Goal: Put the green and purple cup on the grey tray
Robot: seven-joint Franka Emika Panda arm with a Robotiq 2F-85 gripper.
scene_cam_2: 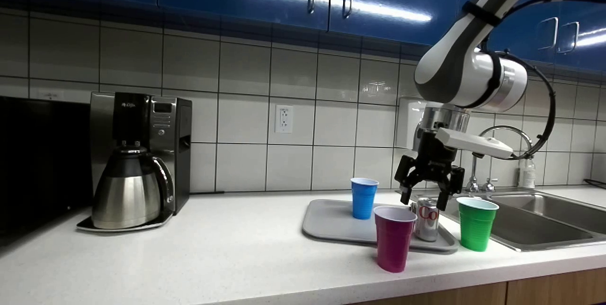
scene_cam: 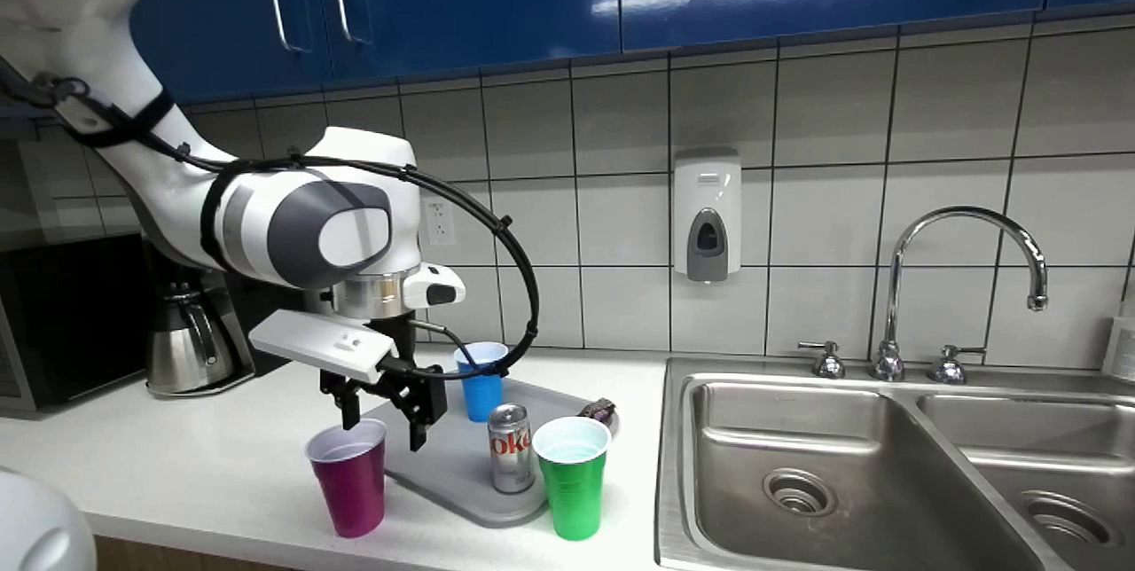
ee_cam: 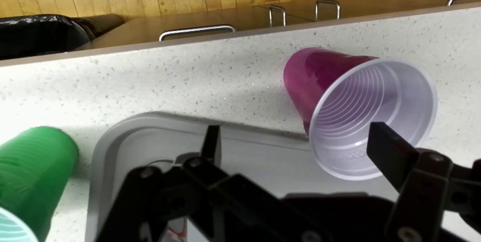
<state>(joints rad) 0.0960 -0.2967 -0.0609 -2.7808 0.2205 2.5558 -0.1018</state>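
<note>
The purple cup (scene_cam: pixel 348 487) stands upright on the counter in front of the grey tray (scene_cam: pixel 443 457). It also shows in an exterior view (scene_cam_2: pixel 394 246) and in the wrist view (ee_cam: pixel 302 78), its open mouth towards the camera. The green cup (scene_cam: pixel 573 491) stands upright on the counter at the tray's sink-side end, also in an exterior view (scene_cam_2: pixel 477 227) and at the left of the wrist view (ee_cam: pixel 34 170). My gripper (scene_cam: pixel 384 431) is open and empty above the tray, close to the purple cup. In the wrist view (ee_cam: pixel 297 133), one fingertip overlaps the cup's mouth; I cannot tell whether they touch.
A blue cup (scene_cam: pixel 481 401), a silver Coke can (scene_cam: pixel 512 469) and a small dark wrapped item (scene_cam: pixel 598 411) are on the tray. The sink (scene_cam: pixel 674 465) lies beside the green cup. A coffee maker (scene_cam_2: pixel 132 191) stands at the back. The counter's front edge runs close to the purple cup.
</note>
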